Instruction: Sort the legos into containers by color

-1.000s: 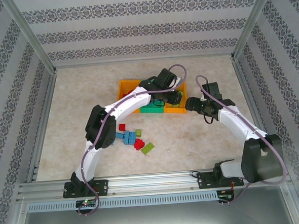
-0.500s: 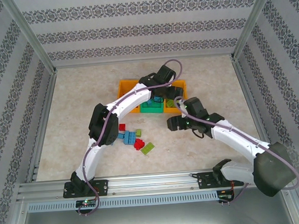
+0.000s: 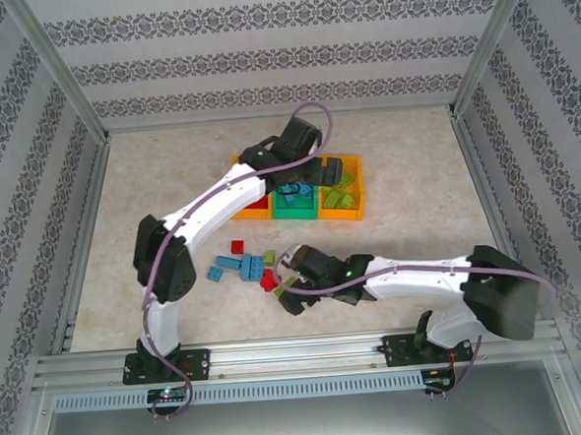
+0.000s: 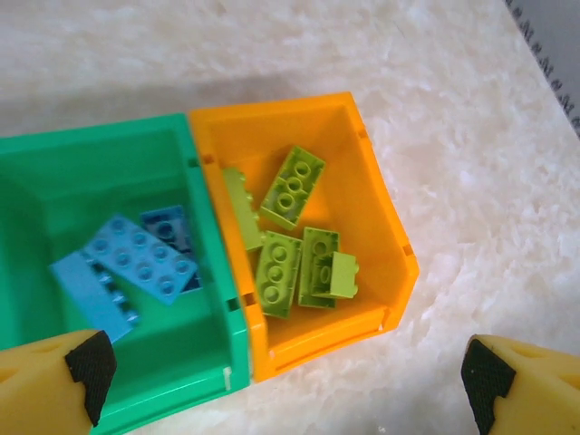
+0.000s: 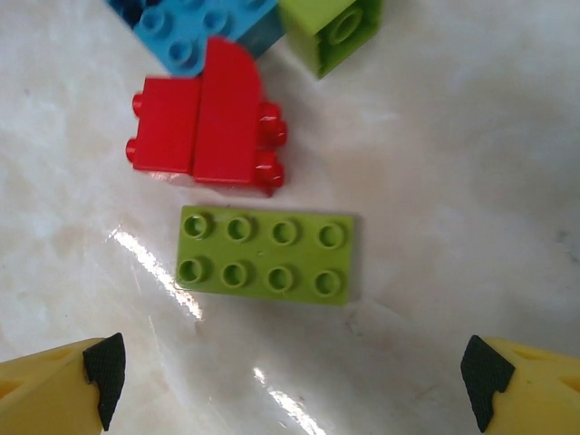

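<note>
Left wrist: you see left gripper (image 4: 283, 376) spread wide, empty, over the bins.
Green bin (image 4: 54, 172): blue legos (image 4: 140, 258) inside.
Orange bin (image 4: 381, 190): lime legos (image 4: 292, 186) inside.
Right wrist: right gripper (image 5: 292, 376) fingers apart, nothing held, over lime brick (image 5: 263, 256) flat on table (image 5: 453, 181).
Red bricks (image 5: 204, 127): just beyond it.

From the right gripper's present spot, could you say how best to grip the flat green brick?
Likely its two short ends, from straight above: the green brick lies flat, studs up, ends clear, while the red brick crowds one long side.
</note>
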